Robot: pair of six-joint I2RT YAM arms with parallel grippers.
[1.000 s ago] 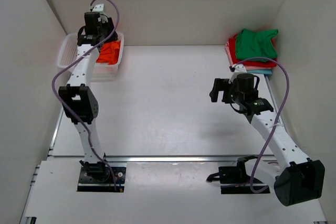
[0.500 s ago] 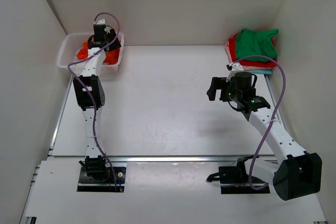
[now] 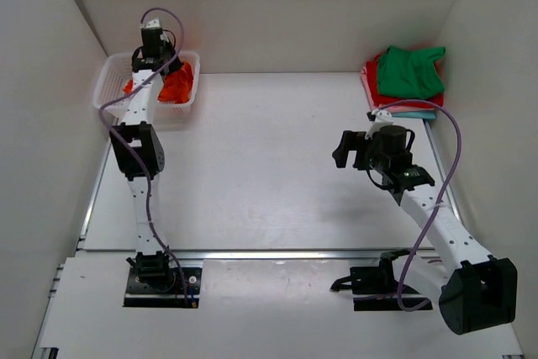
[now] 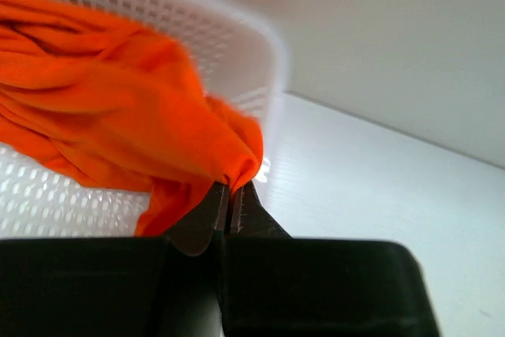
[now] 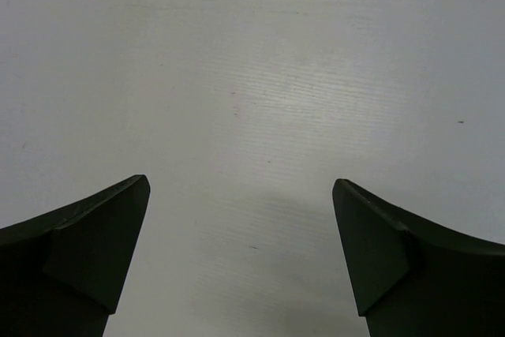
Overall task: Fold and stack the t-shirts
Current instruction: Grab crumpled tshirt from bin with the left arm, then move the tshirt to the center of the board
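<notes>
A bright orange t-shirt (image 3: 177,86) lies crumpled in the white mesh basket (image 3: 108,67) at the far left. My left gripper (image 3: 158,71) is above the basket. In the left wrist view it (image 4: 234,188) is shut on a pinched fold of the orange t-shirt (image 4: 118,116), beside the basket's wall (image 4: 229,45). Folded t-shirts are stacked at the far right, green (image 3: 408,71) on top of red (image 3: 423,100), pink (image 3: 367,81) and light blue (image 3: 418,113). My right gripper (image 3: 343,149) hovers over bare table in front of that stack, open with nothing between its fingers (image 5: 241,195).
White walls close in the table on the left, back and right. The basket sits against the back left corner. A metal rail (image 3: 269,253) runs across the near edge in front of both arm bases.
The left gripper has gone from open to shut, pinching the orange t-shirt, and its wrist has shifted slightly over the basket. The right arm has barely moved and stays open.
</notes>
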